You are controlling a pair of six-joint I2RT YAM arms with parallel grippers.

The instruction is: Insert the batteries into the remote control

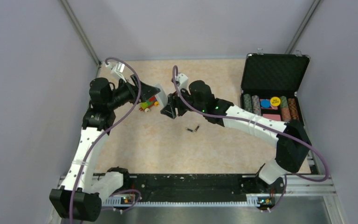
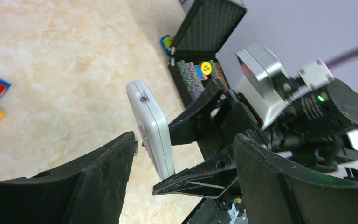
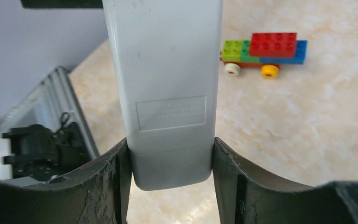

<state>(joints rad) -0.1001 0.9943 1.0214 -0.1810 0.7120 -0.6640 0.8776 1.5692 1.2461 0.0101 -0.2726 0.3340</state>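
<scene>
The light-grey remote control (image 3: pixel 168 79) is held in the air, back side toward the right wrist camera. My right gripper (image 3: pixel 170 149) is shut on its lower end, one finger on each long edge. In the left wrist view the remote (image 2: pixel 151 126) stands edge-on between the wide-apart jaws of my open left gripper (image 2: pixel 186 140), which do not clamp it. In the top view both grippers meet at the remote (image 1: pixel 161 94), left gripper (image 1: pixel 154 97) and right gripper (image 1: pixel 168 108). Two small dark batteries (image 1: pixel 193 129) lie on the table just right of the grippers.
A colourful toy-brick train (image 1: pixel 147 105) sits on the table under the grippers and shows in the right wrist view (image 3: pixel 263 51). An open black case of poker chips (image 1: pixel 272 88) stands at the right edge. Grey walls enclose the table.
</scene>
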